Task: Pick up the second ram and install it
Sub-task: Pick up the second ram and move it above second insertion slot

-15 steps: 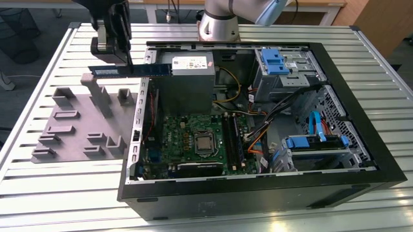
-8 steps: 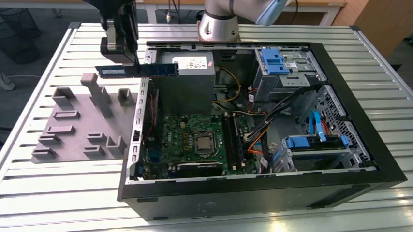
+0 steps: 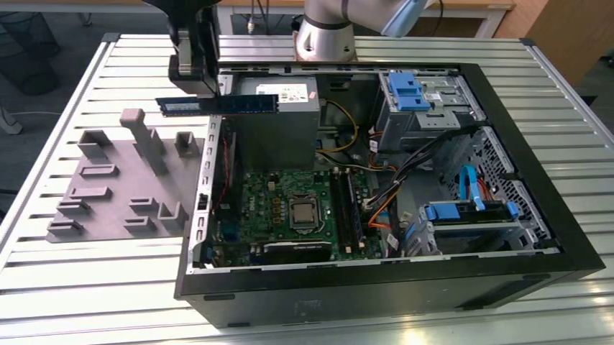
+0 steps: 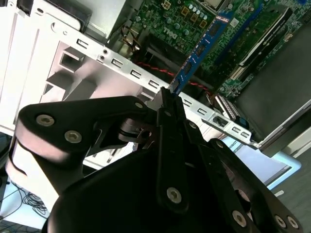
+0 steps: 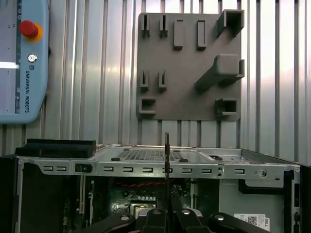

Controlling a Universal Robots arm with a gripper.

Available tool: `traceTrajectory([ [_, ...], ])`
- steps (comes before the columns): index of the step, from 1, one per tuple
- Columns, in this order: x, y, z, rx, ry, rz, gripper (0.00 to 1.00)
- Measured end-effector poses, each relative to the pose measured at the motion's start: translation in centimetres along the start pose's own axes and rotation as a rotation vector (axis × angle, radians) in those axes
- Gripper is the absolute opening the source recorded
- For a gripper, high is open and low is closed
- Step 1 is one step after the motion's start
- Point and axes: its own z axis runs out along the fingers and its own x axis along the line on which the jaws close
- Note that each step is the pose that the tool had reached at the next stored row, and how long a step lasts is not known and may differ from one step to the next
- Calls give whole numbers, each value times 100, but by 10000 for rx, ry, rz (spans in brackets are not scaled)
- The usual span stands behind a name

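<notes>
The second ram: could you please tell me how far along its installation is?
Pick-up looks done: the second ram is off the grey holder tray, held level above the edge of the open case. In hand: the hand is shut on it. Left: seating it, since it is not yet in the motherboard slots.

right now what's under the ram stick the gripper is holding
The ram stick, shut in the gripper, hangs above the computer case's metal side rail, with the green motherboard lower down inside. The gripper itself holds the stick near its middle.
</notes>
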Motion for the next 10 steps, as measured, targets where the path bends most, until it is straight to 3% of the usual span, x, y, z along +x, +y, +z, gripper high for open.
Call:
traceTrajectory([
  [10,2,-177,-4,0,0,0,14],
])
